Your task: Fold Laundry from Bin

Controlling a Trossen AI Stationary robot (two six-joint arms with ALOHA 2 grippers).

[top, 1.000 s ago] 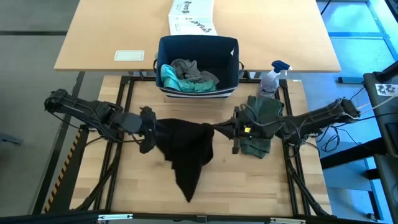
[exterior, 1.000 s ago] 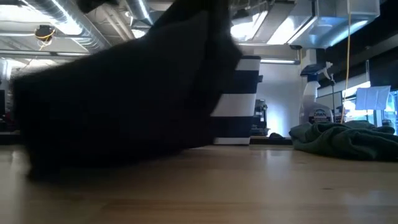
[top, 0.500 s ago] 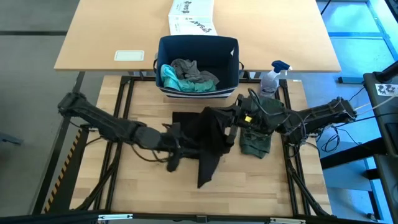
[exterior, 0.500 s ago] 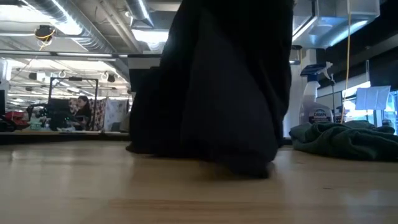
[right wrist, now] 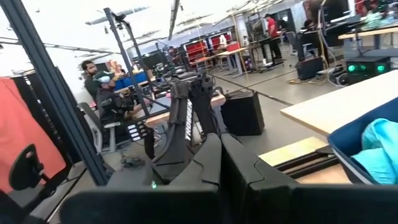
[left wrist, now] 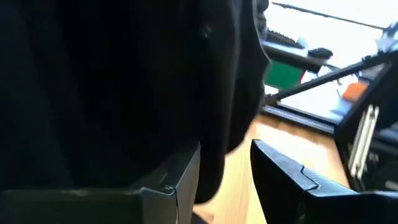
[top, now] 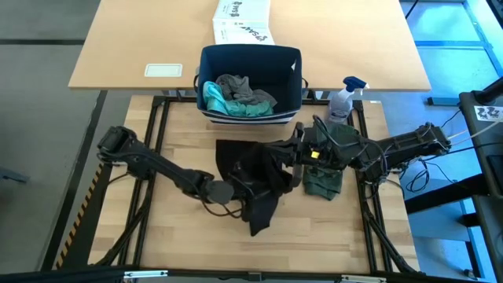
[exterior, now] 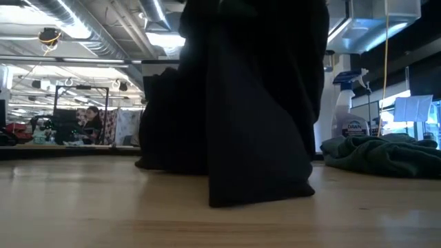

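Note:
A large black T-shirt (top: 263,169) (exterior: 255,103) hangs bunched over the middle of the table between my two grippers, its lower end (exterior: 262,196) on the wood. My left gripper (top: 240,191) (left wrist: 225,155) is at its near left side. My right gripper (top: 292,153) (right wrist: 221,146) is shut at the shirt's raised right side. The navy bin (top: 295,86) stands at the far edge with a teal piece (top: 216,98) and a grey piece (top: 236,85) inside. An olive-green piece (top: 326,173) (exterior: 379,155) lies under my right arm. My left gripper's two fingers stand slightly apart; whether any of the black shirt is between them, and in how many layers, I cannot tell. It comes nearly level from the table's left. My right gripper holds the shirt's raised upper part (top: 283,157), reaching level from the table's right. Its own fingers hide the place of contact in the wrist view. The shirt hangs below it, with its lower tip (top: 259,224) on the table.
A spray bottle (top: 343,98) (exterior: 351,110) stands at the far right beside the bin. A white printed box (top: 242,20) and a white card (top: 163,70) lie on the table behind. Bare wood shows at the near left and near right.
My left gripper has swept down and toward the table's right, close to my right gripper. The shirt, spread wide between both grippers a second ago, now hangs narrow and bunched. My right gripper has risen a little.

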